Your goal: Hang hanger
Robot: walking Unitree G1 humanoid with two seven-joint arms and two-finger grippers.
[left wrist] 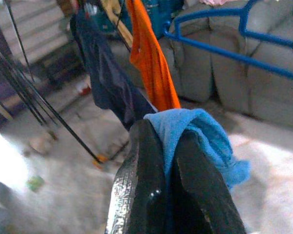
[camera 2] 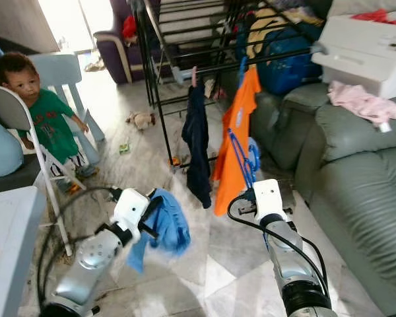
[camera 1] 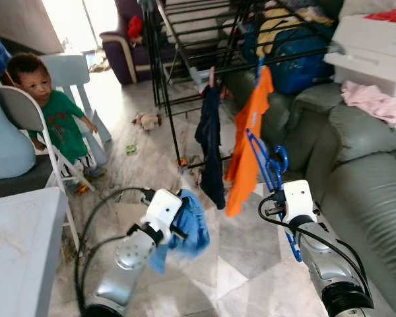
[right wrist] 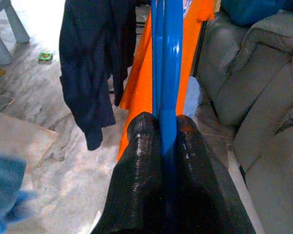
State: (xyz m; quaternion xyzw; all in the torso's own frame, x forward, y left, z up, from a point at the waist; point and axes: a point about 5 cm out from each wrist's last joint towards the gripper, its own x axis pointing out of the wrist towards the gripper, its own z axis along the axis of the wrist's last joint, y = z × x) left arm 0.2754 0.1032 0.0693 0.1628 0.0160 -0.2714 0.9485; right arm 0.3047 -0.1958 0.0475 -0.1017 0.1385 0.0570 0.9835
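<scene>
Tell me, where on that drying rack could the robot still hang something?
The black metal rack's front rail looks bare to the right of the orange shirt. To the left of the orange shirt it is crowded: navy garment alongside. The right gripper holds the blue plastic hanger.

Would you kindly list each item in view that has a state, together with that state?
Blue hanger: bare, held upright in the right gripper, not on the rack.
Blue cloth: crumpled, pinched in the left gripper.
Drying rack: standing unfolded.
Orange garment: hanging from the rack.
Dark navy garment: hanging from the rack.
Pink cloth: lying loose on the grey sofa.
</scene>
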